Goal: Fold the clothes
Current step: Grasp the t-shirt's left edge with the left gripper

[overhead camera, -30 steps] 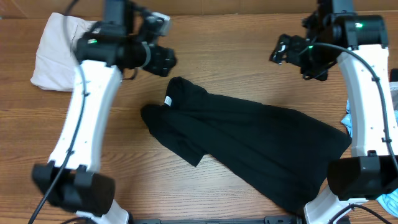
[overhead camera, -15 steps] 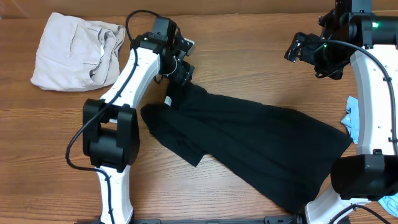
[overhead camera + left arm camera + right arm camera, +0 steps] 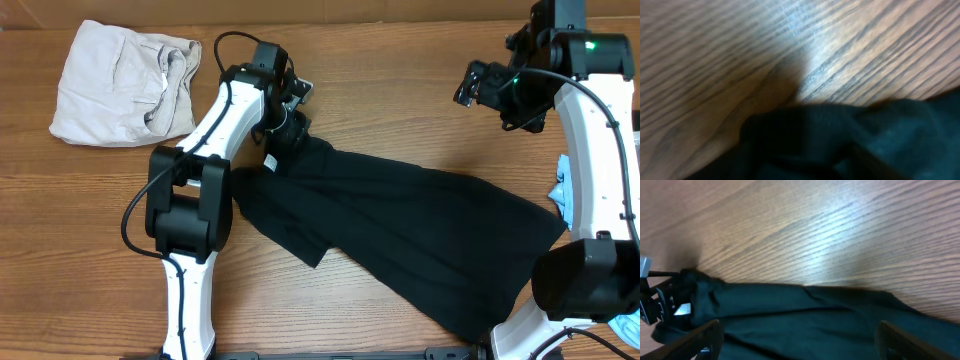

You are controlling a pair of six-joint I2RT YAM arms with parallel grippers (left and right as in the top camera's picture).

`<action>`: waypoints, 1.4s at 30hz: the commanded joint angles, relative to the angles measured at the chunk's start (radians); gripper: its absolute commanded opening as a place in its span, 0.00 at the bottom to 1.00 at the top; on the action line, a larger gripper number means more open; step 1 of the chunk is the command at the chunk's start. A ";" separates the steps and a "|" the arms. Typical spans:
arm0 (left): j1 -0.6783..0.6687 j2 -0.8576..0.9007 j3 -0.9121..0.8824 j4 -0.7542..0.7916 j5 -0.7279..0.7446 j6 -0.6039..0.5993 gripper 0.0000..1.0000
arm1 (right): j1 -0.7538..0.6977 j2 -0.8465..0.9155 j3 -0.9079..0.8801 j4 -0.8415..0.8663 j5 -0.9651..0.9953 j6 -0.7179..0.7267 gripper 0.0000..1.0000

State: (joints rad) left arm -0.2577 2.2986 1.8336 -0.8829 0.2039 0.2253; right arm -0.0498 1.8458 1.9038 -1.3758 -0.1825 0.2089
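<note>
Sprawling from the counter's (image 3: 400,90) centre to its near right, the black garment (image 3: 420,240) lies rumpled. At its far-left corner, beside the white label (image 3: 270,162), the left jaws meet the cloth; whether they grip it, I cannot tell. Farther back, the right jaws hang wide open and empty. An off-white garment (image 3: 120,85) lies at the far left.

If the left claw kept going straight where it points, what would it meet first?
Probably the black garment, at its top edge near the white label; the left claw sits right over it, though depth is unclear.
</note>
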 commanded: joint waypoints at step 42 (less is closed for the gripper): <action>-0.035 0.078 0.602 -0.458 0.006 -0.018 0.83 | 0.003 0.001 -0.066 0.021 0.006 -0.005 1.00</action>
State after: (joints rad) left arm -0.2737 2.3146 2.4416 -1.3243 0.1974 0.2016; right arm -0.0498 1.8465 1.8435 -1.3556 -0.1787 0.2085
